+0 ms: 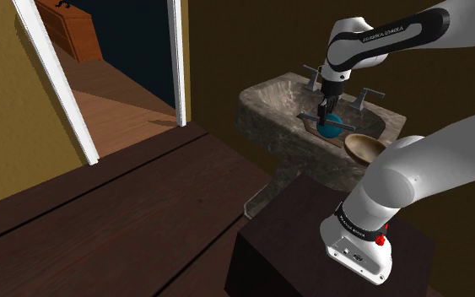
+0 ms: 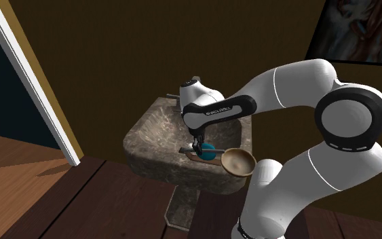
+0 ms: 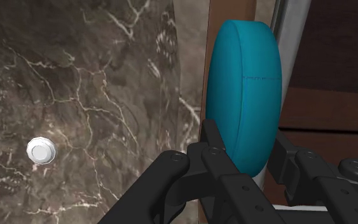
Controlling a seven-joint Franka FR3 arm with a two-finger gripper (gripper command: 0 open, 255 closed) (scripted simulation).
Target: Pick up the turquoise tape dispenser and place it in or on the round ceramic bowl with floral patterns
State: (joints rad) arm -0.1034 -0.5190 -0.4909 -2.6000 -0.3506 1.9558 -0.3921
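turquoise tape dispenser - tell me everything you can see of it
The tape dispenser is a smooth, plain turquoise body, rounded like a thick disc with a faint seam line, standing on edge. The black gripper clasps it, one finger on each side. It is up at the front rim of the dark veined, stone-look sink, beside the brown bowl. Whether it rests there or is lifted cannot be told.

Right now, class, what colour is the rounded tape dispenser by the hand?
Plain turquoise tape dispenser; clearest in the wrist view.
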